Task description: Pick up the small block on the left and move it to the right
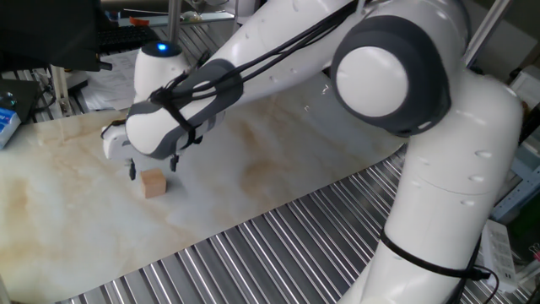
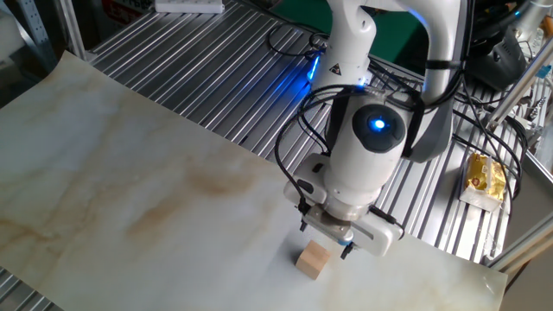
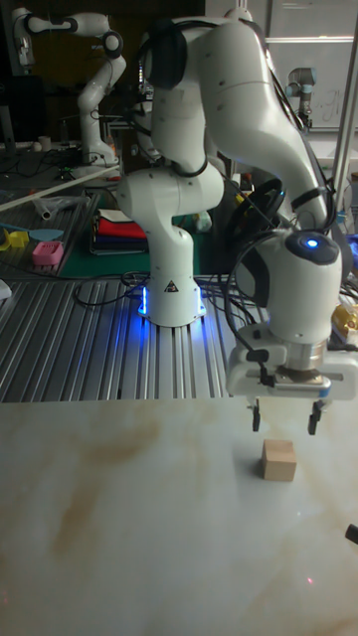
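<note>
The small block [image 1: 153,183], a plain tan wooden cube, rests by itself on the marbled sheet [image 1: 253,169]. In the other fixed view the small block [image 2: 314,259] sits near the bottom middle, and in the tall view the small block [image 3: 279,460] is right of centre. My gripper [image 1: 153,169] hovers just above it, open, fingers pointing down with nothing between them. The gripper [image 2: 325,239] and the gripper [image 3: 283,424] show a clear gap between fingertips and cube top.
Ribbed metal tabletop [image 2: 199,78] surrounds the marbled sheet [image 2: 130,173]. My arm's base [image 3: 169,288] stands behind the sheet with cables around it. A yellow packet [image 2: 484,177] lies off to the right. A second robot arm [image 3: 89,60] stands far back.
</note>
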Tool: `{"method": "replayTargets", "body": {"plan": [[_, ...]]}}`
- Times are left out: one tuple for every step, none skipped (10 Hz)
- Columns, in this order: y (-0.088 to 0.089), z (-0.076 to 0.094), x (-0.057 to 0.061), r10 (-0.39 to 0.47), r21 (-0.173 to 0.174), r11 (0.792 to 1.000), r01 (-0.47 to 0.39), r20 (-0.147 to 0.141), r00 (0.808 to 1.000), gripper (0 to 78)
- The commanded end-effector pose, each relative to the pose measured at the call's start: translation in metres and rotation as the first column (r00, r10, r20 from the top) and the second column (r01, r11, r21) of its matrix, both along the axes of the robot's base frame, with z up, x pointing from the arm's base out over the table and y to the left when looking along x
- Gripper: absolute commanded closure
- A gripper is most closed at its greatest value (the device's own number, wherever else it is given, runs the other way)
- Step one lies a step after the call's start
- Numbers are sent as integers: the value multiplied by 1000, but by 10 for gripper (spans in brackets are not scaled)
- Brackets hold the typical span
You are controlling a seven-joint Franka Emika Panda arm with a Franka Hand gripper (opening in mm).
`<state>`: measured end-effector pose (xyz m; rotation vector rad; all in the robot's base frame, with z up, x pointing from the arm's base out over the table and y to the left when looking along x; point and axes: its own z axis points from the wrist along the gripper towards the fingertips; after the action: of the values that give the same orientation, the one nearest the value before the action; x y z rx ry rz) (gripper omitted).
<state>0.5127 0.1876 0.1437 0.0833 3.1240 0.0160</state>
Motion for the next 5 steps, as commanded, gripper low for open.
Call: {"method": "replayTargets", "body": {"plan": [[-5,8,1,9,-2,1000,-9,-1,1000,1],[-13,20,-1,13,-1,1000,-13,-3,1000,1],[-19,27,0,22,0,1000,-22,-14,1000,1],[-20,28,0,24,0,1000,-24,-15,1000,1],[-34,36,3,33,15,999,-33,-19,999,1]]}}
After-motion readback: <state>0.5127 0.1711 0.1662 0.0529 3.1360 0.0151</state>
